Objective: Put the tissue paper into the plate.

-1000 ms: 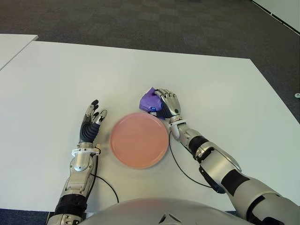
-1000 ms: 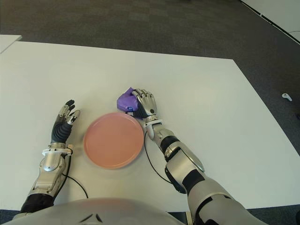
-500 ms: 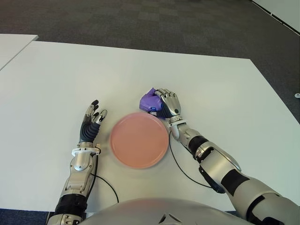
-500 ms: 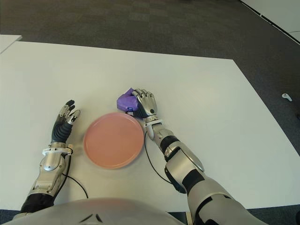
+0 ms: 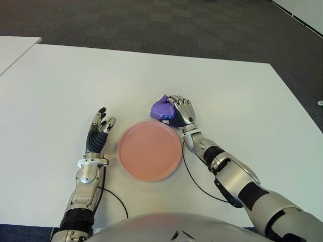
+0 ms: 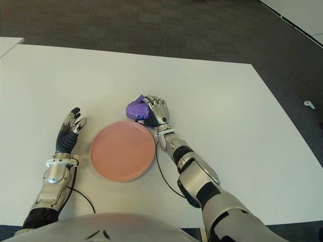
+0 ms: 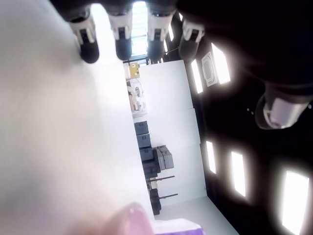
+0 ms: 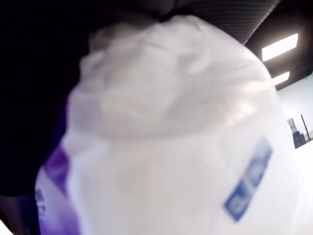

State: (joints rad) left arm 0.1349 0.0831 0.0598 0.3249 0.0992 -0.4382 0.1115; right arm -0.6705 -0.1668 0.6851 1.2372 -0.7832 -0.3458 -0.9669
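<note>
A white table (image 5: 60, 85) carries a pink plate (image 5: 150, 150) and a purple tissue pack (image 5: 160, 108)

White table (image 5: 212, 80) spanning most of the eye views, its far edge bordering dark grey carpeted floor (image 5: 151, 20) laid in a faint checker of tiles. A second white tabletop (image 5: 12, 48) shows at the far left corner, a pale strip (image 5: 303, 12) crosses the floor at the far right, and a small white object (image 6: 308, 104) lies on the carpet right of the table. The left wrist view shows bright rectangular ceiling lights (image 7: 220, 63) and dark cabinets (image 7: 146, 142) against a white wall.

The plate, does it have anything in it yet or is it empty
Empty. The pink plate shows a bare surface; the tissue paper sits on the table beyond its far rim, under the right hand.
</note>
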